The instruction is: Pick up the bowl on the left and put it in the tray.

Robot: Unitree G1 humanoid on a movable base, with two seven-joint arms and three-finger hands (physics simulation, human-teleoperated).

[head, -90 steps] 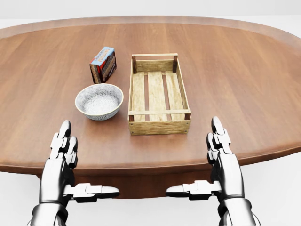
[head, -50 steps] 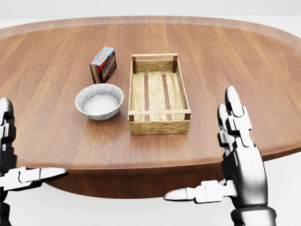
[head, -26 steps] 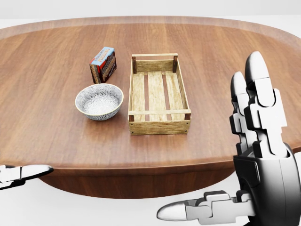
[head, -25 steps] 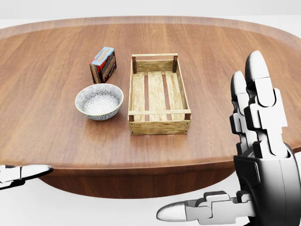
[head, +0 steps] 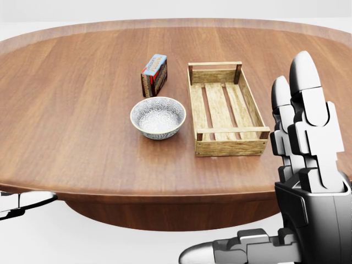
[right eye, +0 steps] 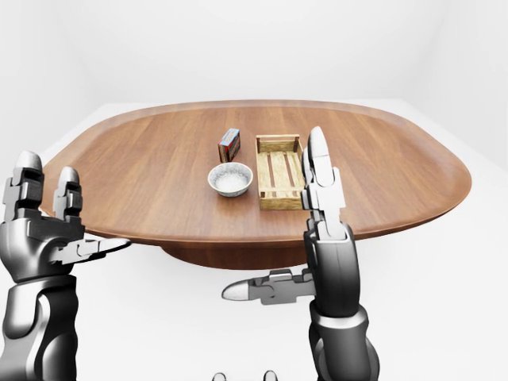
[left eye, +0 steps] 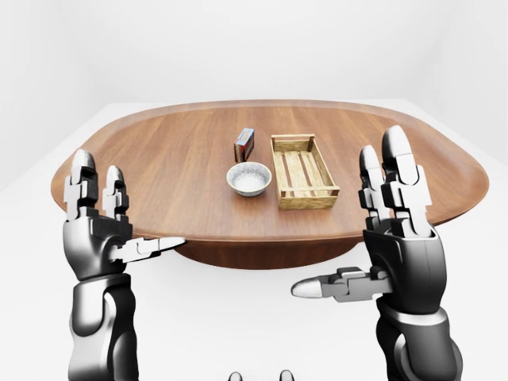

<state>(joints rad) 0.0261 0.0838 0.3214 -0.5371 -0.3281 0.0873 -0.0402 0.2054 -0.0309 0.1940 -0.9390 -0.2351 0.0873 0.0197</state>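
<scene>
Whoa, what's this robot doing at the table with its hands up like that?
This simulated humanoid is meant to move the patterned bowl into the wooden tray. Nothing is held yet: its left hand and right hand are both raised with open fingers, well short of the bowl. The bowl sits on the table just left of the tray in the head view, a small box above it. The tray is empty.
</scene>
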